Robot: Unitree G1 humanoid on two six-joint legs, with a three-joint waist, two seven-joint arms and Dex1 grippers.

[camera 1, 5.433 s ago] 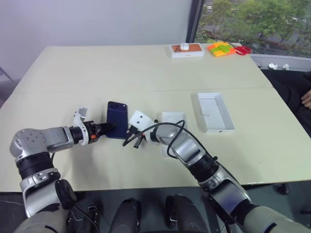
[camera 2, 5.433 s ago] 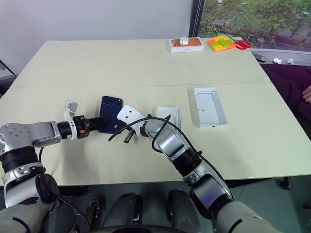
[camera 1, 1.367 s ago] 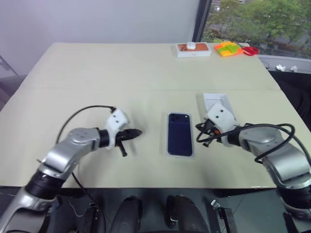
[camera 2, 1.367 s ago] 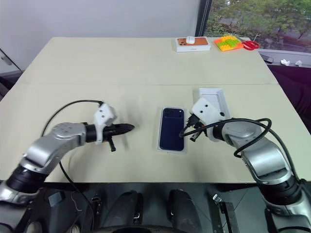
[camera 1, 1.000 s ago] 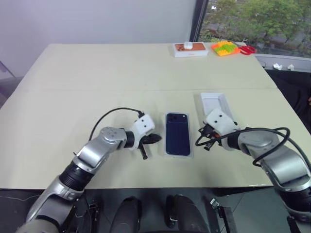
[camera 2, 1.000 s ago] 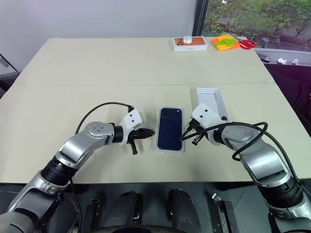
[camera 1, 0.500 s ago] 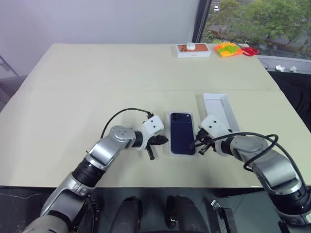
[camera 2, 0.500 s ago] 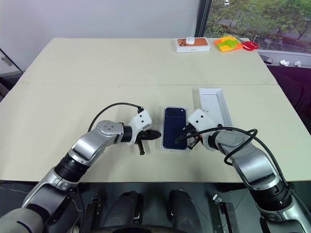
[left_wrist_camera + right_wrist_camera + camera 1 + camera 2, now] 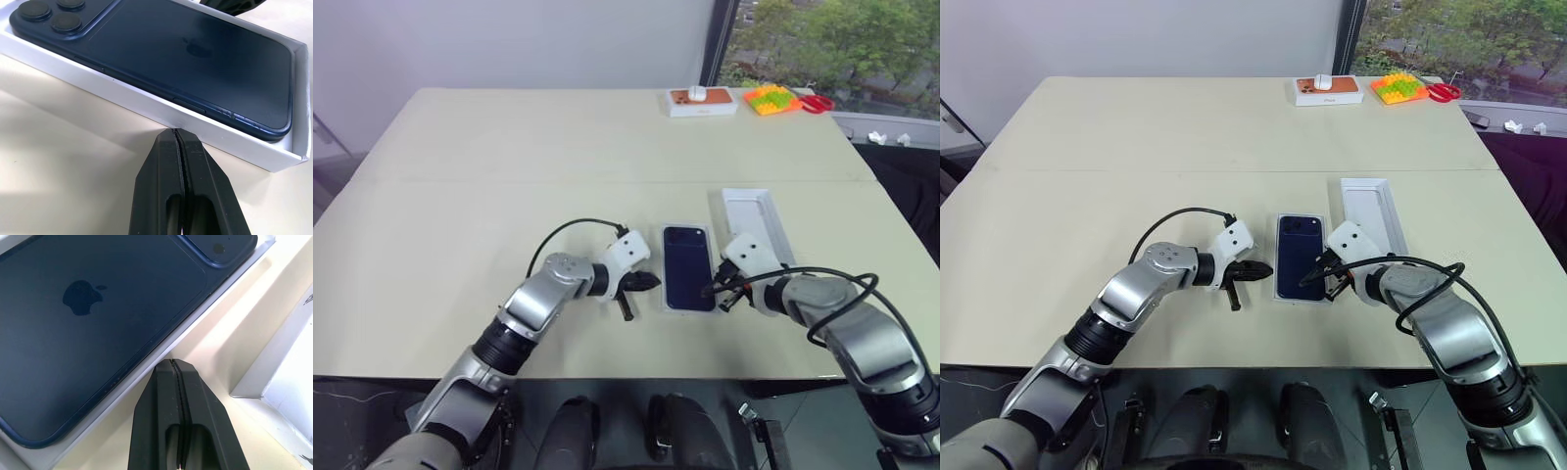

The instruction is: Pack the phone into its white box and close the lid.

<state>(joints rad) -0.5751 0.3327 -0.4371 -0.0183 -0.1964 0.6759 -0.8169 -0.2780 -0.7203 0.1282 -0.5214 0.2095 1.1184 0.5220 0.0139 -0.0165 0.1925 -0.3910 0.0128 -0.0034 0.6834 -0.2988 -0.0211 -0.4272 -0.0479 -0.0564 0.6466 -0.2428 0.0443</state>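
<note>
The phone (image 9: 688, 280), dark navy with its back and camera cluster up, lies inside the white box (image 9: 146, 105) near the table's front edge. My left gripper (image 9: 652, 282) is shut and empty, its tip (image 9: 175, 132) touching the box's left long wall. On the other side my right gripper (image 9: 710, 290) is shut too, with its tip (image 9: 171, 363) at the box's right rim. Just right of the box lies the lid (image 9: 756, 223), plain white inside facing up.
At the far edge sit a small white box with an orange top (image 9: 702, 99), a coloured block toy (image 9: 767, 98) and red scissors (image 9: 816, 101). Cables loop over both forearms. The table's left half is bare.
My left gripper has moved right, up against the box's left wall. The box with the phone has slid a little closer to the lid. The right gripper has hardly moved.
</note>
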